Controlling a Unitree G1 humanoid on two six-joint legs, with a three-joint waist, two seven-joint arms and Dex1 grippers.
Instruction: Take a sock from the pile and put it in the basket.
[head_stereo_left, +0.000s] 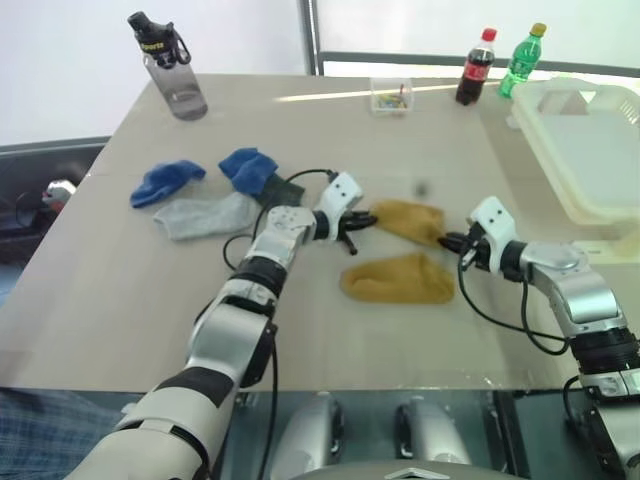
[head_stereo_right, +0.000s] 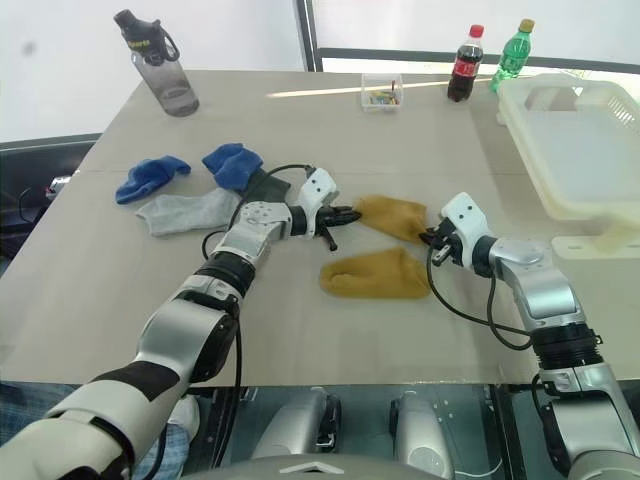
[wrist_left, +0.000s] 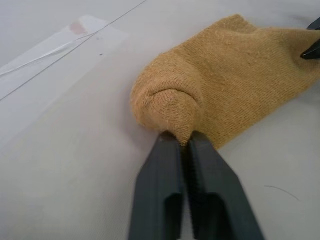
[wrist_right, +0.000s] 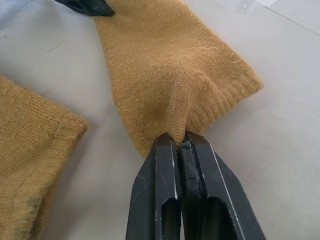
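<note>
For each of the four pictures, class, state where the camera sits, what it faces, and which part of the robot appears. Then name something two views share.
Left eye view: on the head, facing forward and down over the table; both arms show.
Right eye view: beside it, same scene, with the basket on the right.
Left wrist view: on the left wrist, looking along the left claw, shut on one end of a mustard sock.
Right wrist view: on the right wrist, looking along the right claw, shut on the other end.
Shared: both wrist views show that same sock.
</note>
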